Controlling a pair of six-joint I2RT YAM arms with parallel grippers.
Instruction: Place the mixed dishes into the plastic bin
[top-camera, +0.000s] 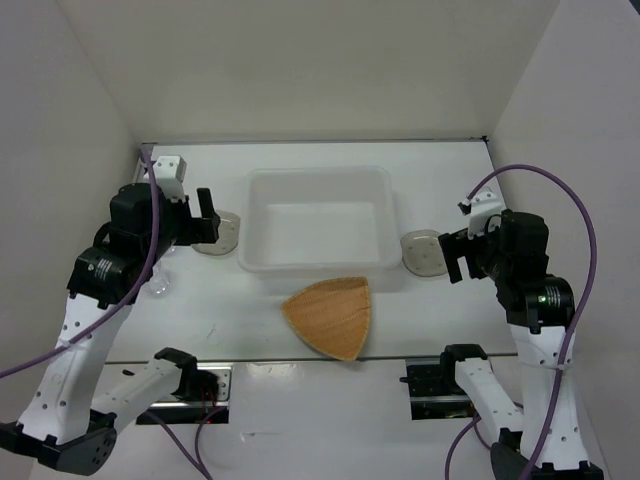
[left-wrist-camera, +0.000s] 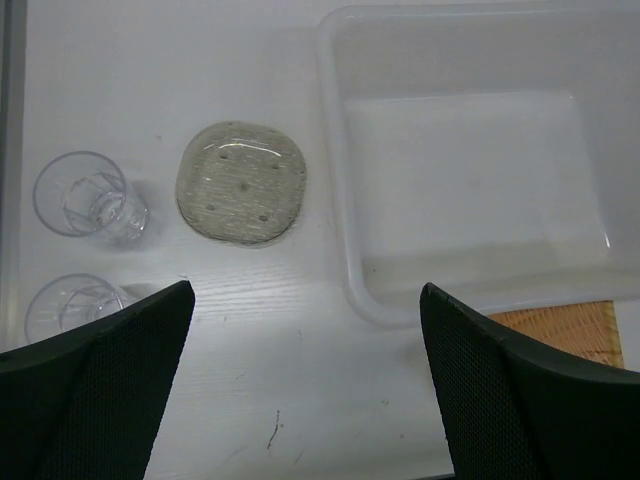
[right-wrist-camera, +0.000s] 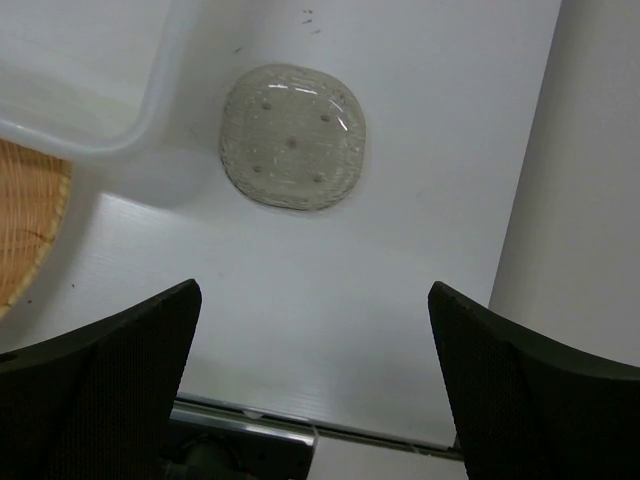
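Note:
The white plastic bin stands at mid-table with nothing in it. The tan woven plate lies just in front of it. One grey saucer lies left of the bin, the other right of it. Two clear cups stand left of the left saucer. My left gripper hovers open and empty above the left saucer's near side. My right gripper hovers open and empty beside the right saucer.
White walls close in the table at the left, the back and the right. A metal rail runs along the near edge. The bin's corner and the plate's edge show in the right wrist view.

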